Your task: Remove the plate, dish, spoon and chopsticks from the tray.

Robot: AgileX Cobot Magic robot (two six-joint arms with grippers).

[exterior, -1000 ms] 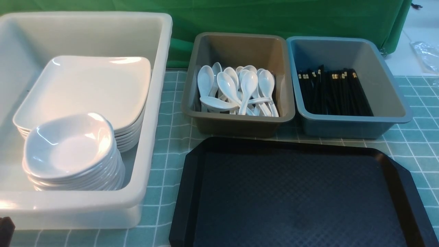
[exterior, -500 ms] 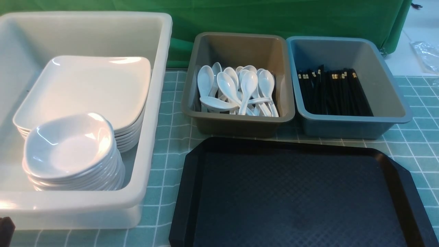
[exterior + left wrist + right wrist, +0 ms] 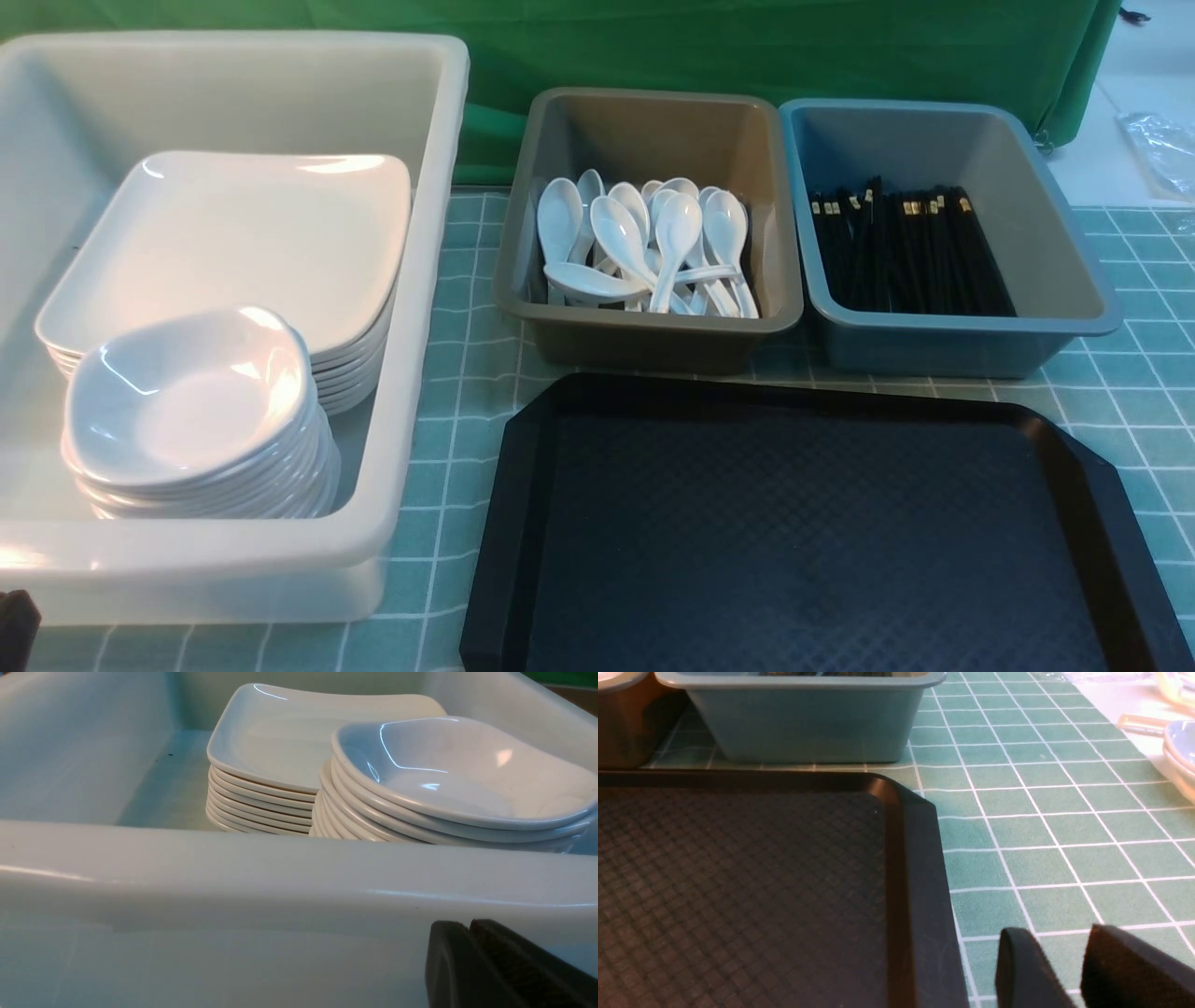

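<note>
at six o'clock lies the bare tray (image 3: 803,532); left gripper (image 3: 468,933) closed on nothing, right gripper (image 3: 1057,942) parted, empty.

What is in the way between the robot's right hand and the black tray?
Nothing visible. The right hand hovers, empty, just past the tray edge, over bare green cloth. The tray itself shows nothing on it.

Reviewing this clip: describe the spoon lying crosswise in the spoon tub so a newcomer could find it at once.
Find the brown tub, the middle of three containers behind the black tray. Among its white soup spoons, most point their bowls toward the far wall. The crosswise spoon lies at the tub's near left, across the other spoons' handles with its bowl toward the left wall.
</note>
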